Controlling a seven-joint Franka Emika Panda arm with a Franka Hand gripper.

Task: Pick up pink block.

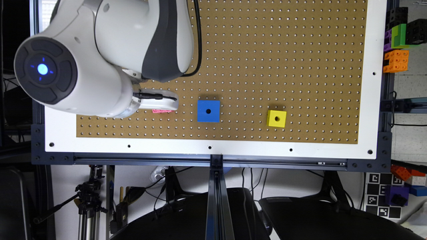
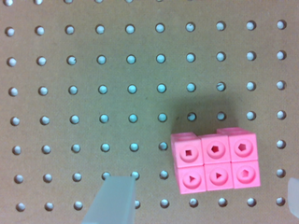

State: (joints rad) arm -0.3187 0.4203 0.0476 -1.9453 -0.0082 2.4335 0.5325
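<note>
In the wrist view we see the small bright-pink plastic building brick (image 2: 216,161), two rows of three shaped holes, lying flat on the brown perforated hardboard panel (image 2: 93,93). One pale translucent fingertip (image 2: 112,200) stands at one side of the brick and the edge of the other shows at the far side, so we read the gripper (image 2: 201,205) as spread wide, with nothing pinched; the brick lies between the two fingers but nearer the second one, and apart from both. In the exterior view the white gripper body (image 1: 156,100) hangs directly over the pink brick (image 1: 161,111), of which a thin strip shows at its edge, near the exterior view's left end of the panel (image 1: 267,50). We judge the step in hand to be alignment before descent: the grasp would do best if we centre the brick between the fingers, lower straight down until the tips flank its short ends, and only then close, so that the light brick is neither pushed aside nor tipped. Farther toward the exterior view's right sit a blue cube with one centre hole (image 1: 208,111) and, beyond it, a yellow cube with one centre hole (image 1: 276,118), both well apart from the brick and unlikely to interfere.
</note>
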